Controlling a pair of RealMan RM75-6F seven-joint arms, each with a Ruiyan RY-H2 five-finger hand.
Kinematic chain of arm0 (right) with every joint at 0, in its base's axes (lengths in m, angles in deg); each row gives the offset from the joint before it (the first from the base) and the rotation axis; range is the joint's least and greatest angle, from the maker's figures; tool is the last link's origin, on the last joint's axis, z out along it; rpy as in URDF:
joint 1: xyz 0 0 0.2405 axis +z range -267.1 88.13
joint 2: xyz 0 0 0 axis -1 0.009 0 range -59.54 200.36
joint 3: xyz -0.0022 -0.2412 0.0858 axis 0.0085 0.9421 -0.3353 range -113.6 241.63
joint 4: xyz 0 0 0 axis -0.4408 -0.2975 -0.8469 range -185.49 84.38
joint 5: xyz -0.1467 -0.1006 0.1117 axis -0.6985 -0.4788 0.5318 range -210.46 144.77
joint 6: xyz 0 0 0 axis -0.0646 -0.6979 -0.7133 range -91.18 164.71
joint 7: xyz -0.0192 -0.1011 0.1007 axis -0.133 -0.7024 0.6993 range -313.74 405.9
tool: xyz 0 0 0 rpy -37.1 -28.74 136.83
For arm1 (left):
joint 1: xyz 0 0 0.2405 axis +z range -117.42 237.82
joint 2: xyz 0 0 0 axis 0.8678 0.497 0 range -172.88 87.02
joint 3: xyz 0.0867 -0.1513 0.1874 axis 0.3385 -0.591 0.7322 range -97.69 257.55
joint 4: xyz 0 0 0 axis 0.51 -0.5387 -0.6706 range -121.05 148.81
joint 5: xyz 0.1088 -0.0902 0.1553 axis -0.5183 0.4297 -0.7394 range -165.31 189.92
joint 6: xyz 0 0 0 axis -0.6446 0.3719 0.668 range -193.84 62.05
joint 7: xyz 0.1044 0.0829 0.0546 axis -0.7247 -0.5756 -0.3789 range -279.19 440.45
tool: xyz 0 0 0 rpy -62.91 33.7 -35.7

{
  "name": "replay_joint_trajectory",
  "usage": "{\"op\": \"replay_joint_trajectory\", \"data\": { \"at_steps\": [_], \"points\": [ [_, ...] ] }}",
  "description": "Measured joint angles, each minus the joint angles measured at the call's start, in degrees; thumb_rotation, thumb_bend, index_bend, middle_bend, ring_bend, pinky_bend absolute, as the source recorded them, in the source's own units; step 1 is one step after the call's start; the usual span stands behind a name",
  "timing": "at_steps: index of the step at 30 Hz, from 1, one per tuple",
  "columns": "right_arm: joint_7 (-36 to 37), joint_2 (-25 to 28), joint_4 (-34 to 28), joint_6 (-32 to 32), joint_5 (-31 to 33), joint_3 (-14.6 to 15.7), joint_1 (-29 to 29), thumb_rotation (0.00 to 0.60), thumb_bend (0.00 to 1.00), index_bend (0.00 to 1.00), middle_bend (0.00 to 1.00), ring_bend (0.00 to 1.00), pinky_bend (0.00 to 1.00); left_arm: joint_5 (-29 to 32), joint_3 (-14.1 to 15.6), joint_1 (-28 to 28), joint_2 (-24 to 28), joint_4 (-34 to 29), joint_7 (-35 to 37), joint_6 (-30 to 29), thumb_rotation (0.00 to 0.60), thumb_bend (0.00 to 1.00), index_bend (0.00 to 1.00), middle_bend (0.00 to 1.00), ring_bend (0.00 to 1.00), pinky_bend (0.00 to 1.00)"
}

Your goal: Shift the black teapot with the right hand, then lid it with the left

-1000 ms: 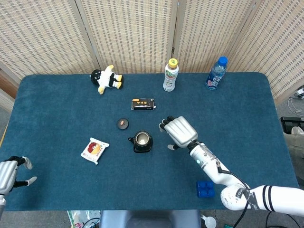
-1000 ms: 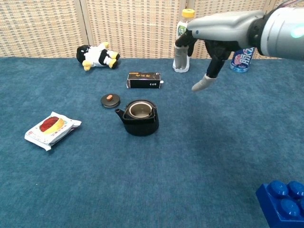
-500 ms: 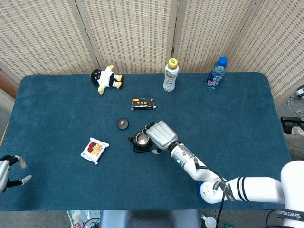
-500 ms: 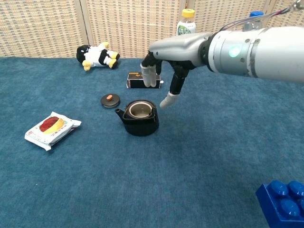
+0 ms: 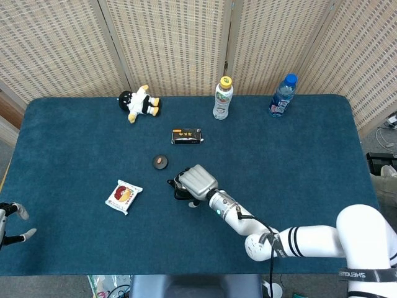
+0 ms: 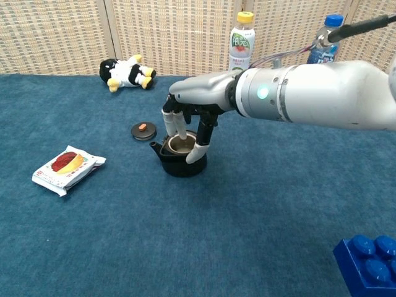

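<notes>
A blue toy brick (image 6: 370, 265) sits at the near right edge of the blue-covered bench (image 5: 310, 155). At the near left edge, the left hand (image 5: 9, 218) shows only in part in the head view, its fingers apart and holding nothing. A snack packet (image 5: 124, 196) lies on the left side of the bench. Near the middle, the right hand (image 6: 189, 114) hangs palm down over the black teapot (image 6: 180, 162), fingers spread and pointing down around the open top; one fingertip seems to dip inside the rim and the thumb tip rests at the pot's front, but I cannot tell whether it truly grips. The teapot's lid (image 6: 143, 130) lies on the cloth just beyond and left of the pot, apart from it. Further back lies a small black box (image 5: 187, 136). Along the far edge are a plush toy (image 5: 139, 103), a yellow-capped bottle (image 5: 222, 98) and a blue-capped bottle (image 5: 282, 95)
</notes>
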Motion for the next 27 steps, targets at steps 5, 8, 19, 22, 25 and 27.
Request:
{"op": "replay_joint_trajectory", "data": {
  "at_steps": [5, 8, 19, 22, 25, 27],
  "points": [
    [1.5, -0.9, 0.6, 0.3, 1.1, 0.2, 0.6, 0.6, 0.08, 0.4, 0.44, 0.32, 0.59, -0.1, -0.1, 0.1, 0.1, 0.0, 0.4, -0.1, 0.6, 0.11, 0.59, 0.53, 0.38, 0.48],
    [2.0, -1.0, 0.6, 0.2, 3.3, 0.2, 1.1, 0.6, 0.08, 0.4, 0.44, 0.32, 0.6, -0.2, -0.1, 0.1, 0.1, 0.1, 0.6, -0.1, 0.6, 0.11, 0.58, 0.53, 0.38, 0.48],
    [3.2, -1.1, -1.0, 1.1, 13.1, 0.2, 4.3, 0.6, 0.08, 0.41, 0.47, 0.34, 0.61, -0.5, -0.1, 0.2, 0.2, 0.0, 0.7, -0.3, 0.6, 0.11, 0.58, 0.53, 0.38, 0.48],
    [3.9, -1.0, -1.5, 1.4, 14.5, 0.2, 4.9, 0.6, 0.08, 0.41, 0.48, 0.35, 0.62, -0.6, -0.2, 0.3, 0.2, 0.0, 0.8, -0.5, 0.6, 0.11, 0.58, 0.53, 0.38, 0.48],
    [3.9, -0.9, -1.8, 2.0, 15.4, 0.6, 5.5, 0.6, 0.08, 0.41, 0.48, 0.36, 0.62, -0.6, -0.2, 0.3, 0.3, -0.1, 0.9, -0.6, 0.6, 0.11, 0.58, 0.53, 0.38, 0.48],
    [3.9, -0.9, -1.9, 2.4, 16.0, 0.9, 5.8, 0.6, 0.08, 0.41, 0.48, 0.36, 0.62, -0.7, -0.2, 0.4, 0.3, -0.1, 1.0, -0.7, 0.6, 0.11, 0.58, 0.53, 0.38, 0.48]
  ]
}}
